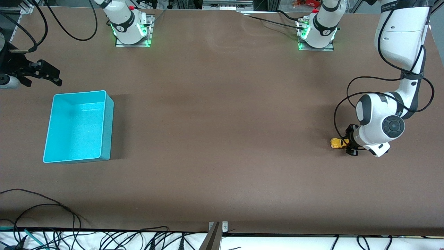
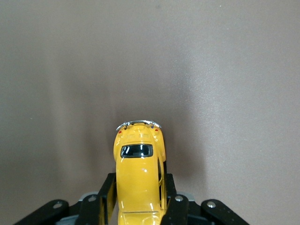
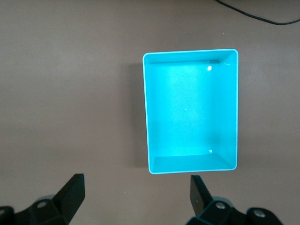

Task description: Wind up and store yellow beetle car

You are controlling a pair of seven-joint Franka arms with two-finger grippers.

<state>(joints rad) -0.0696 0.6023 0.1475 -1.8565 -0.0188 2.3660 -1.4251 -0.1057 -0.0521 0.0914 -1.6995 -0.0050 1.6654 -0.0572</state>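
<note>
While the yellow beetle car (image 2: 139,180) sits on the table (image 1: 222,139) at the left arm's end, my left gripper (image 1: 349,141) is clamped on its flanks — I should press down, keep the wheels in contact and pull back straight. My right gripper (image 1: 43,74) waits, fingers apart, above the table beside the turquoise bin (image 1: 107,125) — well apart from the car.

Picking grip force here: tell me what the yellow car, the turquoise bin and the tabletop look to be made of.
Yellow beetle car, between the left gripper's fingers: glossy painted body with sharp highlights and a chrome-looking bumper; die-cast metal or hard plastic, cannot tell which.
Turquoise bin: thin-walled, smooth, slightly shiny; likely molded plastic.
Table: matte brown, faintly rippled near the bases; looks like a mat or sheet covering.
</note>
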